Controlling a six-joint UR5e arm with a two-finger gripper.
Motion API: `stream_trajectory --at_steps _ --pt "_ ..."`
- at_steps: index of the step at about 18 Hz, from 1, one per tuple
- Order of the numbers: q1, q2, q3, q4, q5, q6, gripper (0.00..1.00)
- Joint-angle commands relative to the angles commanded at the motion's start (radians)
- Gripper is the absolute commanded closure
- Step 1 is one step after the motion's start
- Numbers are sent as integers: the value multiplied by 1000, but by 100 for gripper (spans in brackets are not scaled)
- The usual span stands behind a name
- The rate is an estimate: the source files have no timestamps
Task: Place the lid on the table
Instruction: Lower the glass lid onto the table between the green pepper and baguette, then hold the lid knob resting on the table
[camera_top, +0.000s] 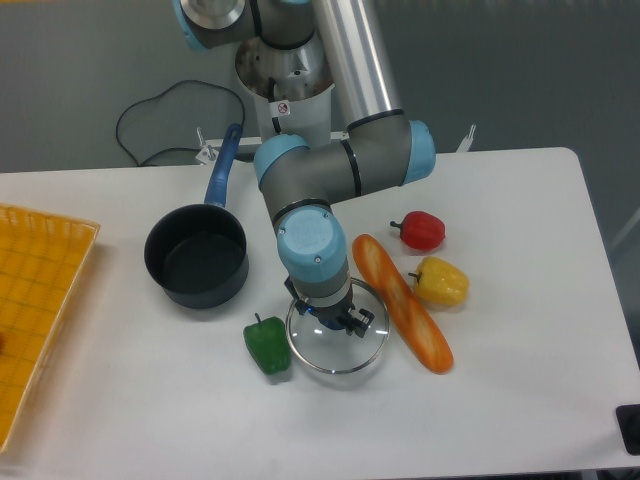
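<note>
Since the round clear glass lid (338, 338) must rest on the smooth white table (520, 350), my gripper (334, 318), clamped on its knob, holds it low between green pepper (266, 345) and orange baguette (403, 315).

I see the white table (520, 400) carrying a dark saucepan (196, 262), a green pepper (264, 345), a long orange baguette (402, 315), a yellow pepper (441, 280), a red pepper (420, 231) and a yellow tray (35, 300) at its left edge
</note>
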Motion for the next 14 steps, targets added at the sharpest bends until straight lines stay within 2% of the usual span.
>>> stream_trajectory --at_steps 14 --pt "-12 -20 -6 5 3 -11 41"
